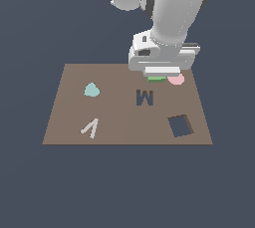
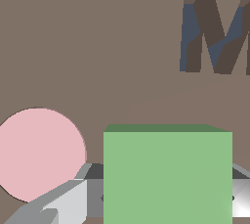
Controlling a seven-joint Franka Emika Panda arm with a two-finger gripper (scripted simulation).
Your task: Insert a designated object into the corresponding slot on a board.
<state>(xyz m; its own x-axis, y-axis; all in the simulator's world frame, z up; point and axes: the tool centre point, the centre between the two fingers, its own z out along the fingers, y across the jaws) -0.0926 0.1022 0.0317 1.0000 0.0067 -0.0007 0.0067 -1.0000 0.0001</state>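
Dark blue-grey floor fills the scene, and a flat brown board [image 1: 74, 117] lies on it.

Nearest the front edge of the board, on the exterior view's left, lies a small pale piece [image 1: 90, 128] shaped like an upside-down V. On the exterior view's right, also near the front, is the square hole [image 1: 180, 126]. It is dark, cut right through the board, and turned a little. Nothing sits in it.

A bit farther back, around the middle of the board, is the dark M-shaped recess [image 1: 144, 97]. Off to the exterior view's left of it lies a pale teal piece [image 1: 91, 90] with rounded corners.

Farther back still, close to the far edge, the white robot arm [image 1: 169, 13] comes down from above. Its gripper [image 1: 157, 76] is low over the board. The green block [image 1: 157, 78] peeks out just under the hand, far from the square hole. Right beside it, on the exterior view's right, lies the pink round disc [image 1: 176, 79], partly hidden by the hand.

In the wrist view the green block [image 2: 167, 176] looks big and sits between the two grey fingers [image 2: 63, 203], one on each side of it. The fingers are holding the block. The pink disc [image 2: 41, 153] lies just beside one finger, and the M-shaped recess [image 2: 215, 32] shows farther off on the brown board [image 2: 88, 37].
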